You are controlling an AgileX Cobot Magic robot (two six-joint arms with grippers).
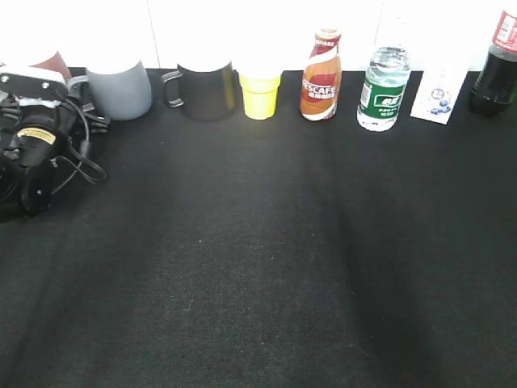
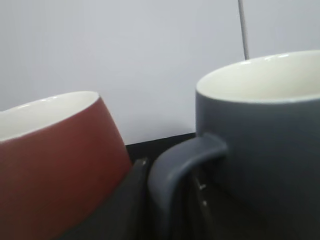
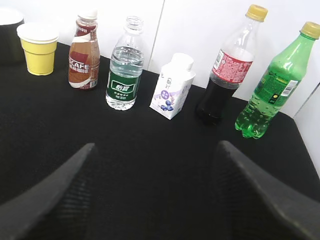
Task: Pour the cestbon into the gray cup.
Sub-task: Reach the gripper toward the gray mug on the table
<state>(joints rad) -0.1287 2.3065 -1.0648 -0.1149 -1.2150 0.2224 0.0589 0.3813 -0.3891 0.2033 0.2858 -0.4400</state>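
The gray cup [image 1: 119, 90] stands at the back left of the black table, pale inside, handle to the left. In the left wrist view the gray cup [image 2: 265, 135] fills the right side. My left gripper [image 2: 170, 167] has one finger outside its loop handle and one inside, closed on it. The left gripper also shows in the exterior view [image 1: 87, 105]. The cestbon [image 1: 384, 89] stands upright in the back row with no cap, and also shows in the right wrist view [image 3: 123, 67]. My right gripper [image 3: 155, 145] is open and empty, well short of the bottle, and out of the exterior view.
A reddish-brown mug [image 2: 55, 160] sits just left of the left gripper. The back row holds a black mug [image 1: 206, 89], yellow cup [image 1: 260, 94], Nescafe bottle [image 1: 321, 77], white carton [image 1: 439, 93], cola bottle [image 1: 495, 69] and green bottle [image 3: 272, 85]. White wall behind.
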